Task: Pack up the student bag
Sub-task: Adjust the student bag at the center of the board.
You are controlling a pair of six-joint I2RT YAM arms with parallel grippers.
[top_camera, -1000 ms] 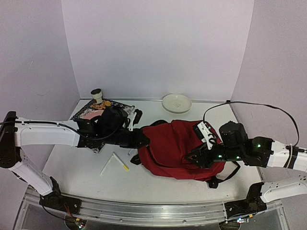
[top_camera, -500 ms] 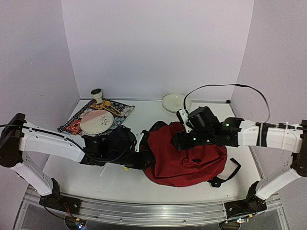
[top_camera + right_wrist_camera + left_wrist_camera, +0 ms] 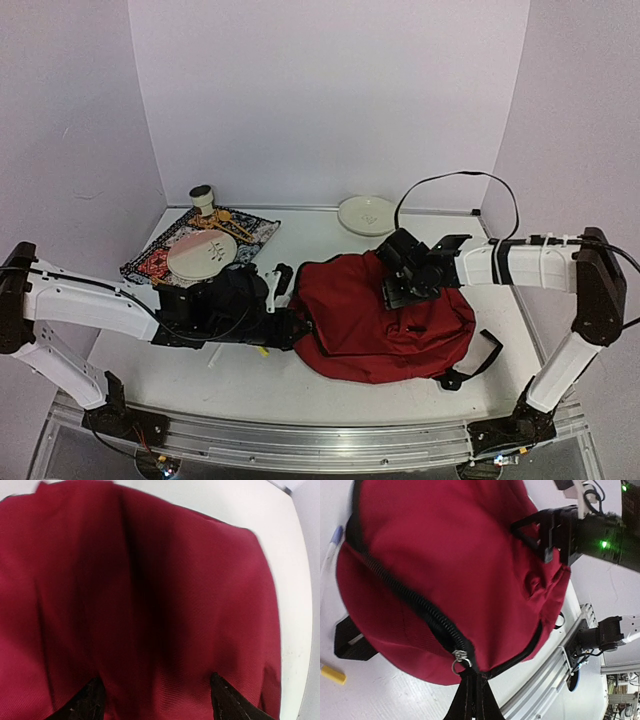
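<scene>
1. Student bag (image 3: 360, 320) lies slumped on its side between the two grippers; its near-left corner is right at the left gripper (image 3: 285, 325), and its top panel sits directly beneath the right gripper (image 3: 395, 288).
2. Slight move on the right: a second ago that arm is already over the bag, a little lower; now it is stretched out across the bag, hovering over the upper middle of the red fabric.
3. Its jaws spread wider during that move; in the wrist view the fingertips (image 3: 92, 697) stand well apart with only bare cloth below them, so it is open and holding nothing.
4. Left arm has dropped back toward the near edge too; the plate (image 3: 201, 255) it was covering now shows, behind the gripper.
5. Left gripper stays clamped tight; it seems to be pinching the black strap (image 3: 470, 700) at the bag's corner, just below the zipper pull (image 3: 457, 657).
6. The bag's left edge has been dragged along with it; the pen (image 3: 331, 550) now lies just beside that edge.
7. My read: left anchors, right is free to work; the zipper (image 3: 410, 605) looks closed, so opening it looks like the next job and packing has not begun.
</scene>
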